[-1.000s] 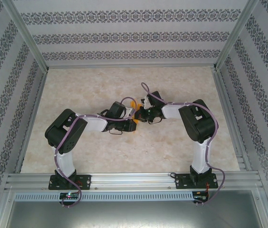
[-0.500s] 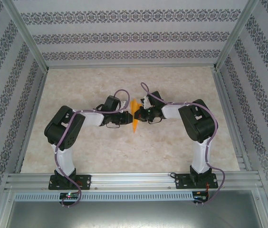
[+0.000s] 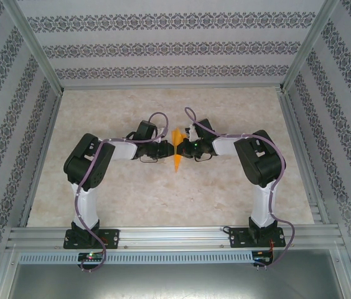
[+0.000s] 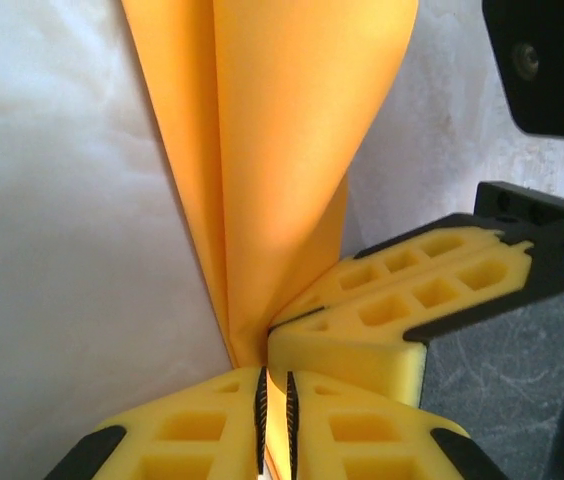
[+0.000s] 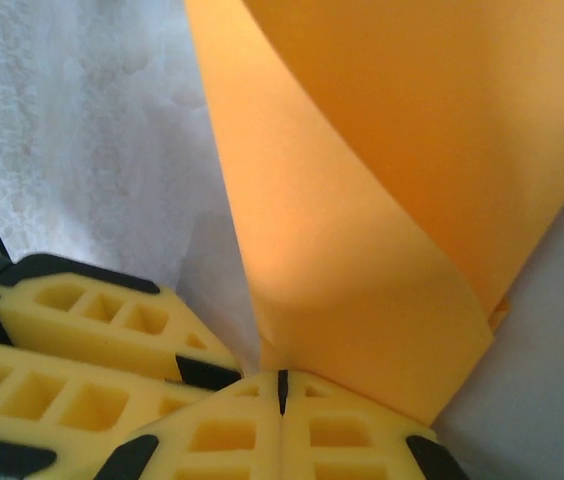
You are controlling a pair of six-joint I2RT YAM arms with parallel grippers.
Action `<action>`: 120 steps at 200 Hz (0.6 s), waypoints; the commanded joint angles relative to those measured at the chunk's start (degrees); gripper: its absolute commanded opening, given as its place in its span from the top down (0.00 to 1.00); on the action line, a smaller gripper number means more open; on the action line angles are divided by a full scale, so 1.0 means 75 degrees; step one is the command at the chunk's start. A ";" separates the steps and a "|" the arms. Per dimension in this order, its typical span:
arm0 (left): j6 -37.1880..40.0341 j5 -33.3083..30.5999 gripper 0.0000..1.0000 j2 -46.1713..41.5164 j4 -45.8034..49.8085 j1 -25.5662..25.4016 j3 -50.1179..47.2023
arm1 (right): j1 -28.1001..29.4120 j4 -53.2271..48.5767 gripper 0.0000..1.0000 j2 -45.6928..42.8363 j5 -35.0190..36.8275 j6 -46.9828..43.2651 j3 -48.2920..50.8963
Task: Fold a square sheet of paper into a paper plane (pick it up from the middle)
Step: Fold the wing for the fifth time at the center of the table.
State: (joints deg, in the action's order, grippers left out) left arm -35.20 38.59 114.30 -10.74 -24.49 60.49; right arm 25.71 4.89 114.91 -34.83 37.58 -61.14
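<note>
The overhead view is bright, even and diffuse, with no single source to pick out. The pale table (image 3: pixel 225 199) looks slightly washed out, and the arms cast only faint, soft-edged shadows on it. The straight frame posts lean outward toward the corners (wide-lens distortion). In both wrist views the orange paper (image 4: pixel 282 150) glows warmly, lighter on its broad faces and darker where the folds narrow. Behind it the table is pale to mid grey, shadowed in places, and out of focus, its marbling a blur. The left hand (image 4: pixel 275 400) sits nearest the lens, its fingers (image 4: pixel 192 430) fairly sharp, flatly lit and without glare.
</note>
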 commanded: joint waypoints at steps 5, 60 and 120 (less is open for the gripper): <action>-0.0160 0.0148 0.81 0.0075 -0.0394 0.0232 0.0381 | 0.0093 -0.0628 1.00 0.0254 0.0378 -0.0304 0.0371; -0.0272 0.0606 0.79 -0.0076 -0.0222 0.0463 0.0705 | 0.0076 -0.0808 1.00 0.0007 0.0494 -0.0532 0.0500; 0.0293 0.1312 0.74 -0.0010 0.1082 0.0438 0.1127 | 0.0134 -0.0864 1.00 -0.0208 0.0405 -0.0841 0.0514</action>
State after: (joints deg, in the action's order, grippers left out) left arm -35.94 45.04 114.48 -8.32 -21.30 66.26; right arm 25.78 5.23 113.65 -34.50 34.04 -59.53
